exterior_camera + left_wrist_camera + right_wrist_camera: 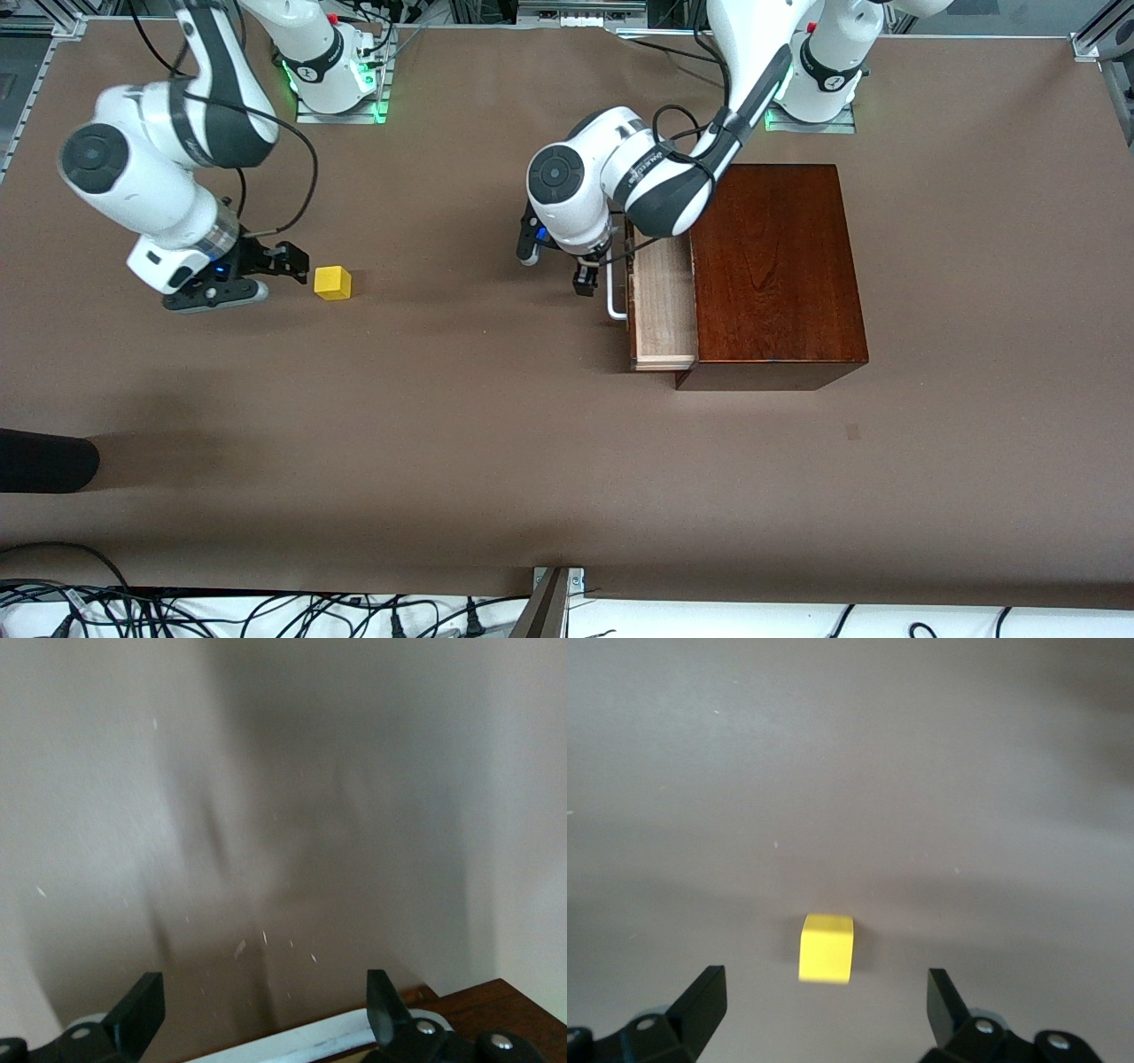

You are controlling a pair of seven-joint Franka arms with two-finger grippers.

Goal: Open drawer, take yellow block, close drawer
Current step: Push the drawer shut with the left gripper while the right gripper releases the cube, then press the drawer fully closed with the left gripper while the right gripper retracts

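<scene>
- Sitting on the bare table (496,461) toward the right arm's end: yellow block (333,283), well apart from the wooden box (775,266); out of the drawer already, not gripped by anything
- Hovering well above the block: right gripper (297,264), fingers spread wide, nothing between them; in the right wrist view, block (827,947) lying ahead of the fingertips (709,992), roughly centred in the gap but clear of both pads
- Being a cube, offering no long axis to line up with; faces looking roughly square to the fingers
- Standing partly pulled out toward the right arm's end: drawer (663,306), pale tray showing empty, white bar handle (614,288) exposed
- Hanging at the drawer front: left gripper (587,276), fingers wide, handle (301,1041) lying across between them, not clamped; left arm clearly nearer for the closing push
- Judging next move: pushing the drawer front straight into the box; open tabletop all around the drawer front, block far out of the way
</scene>
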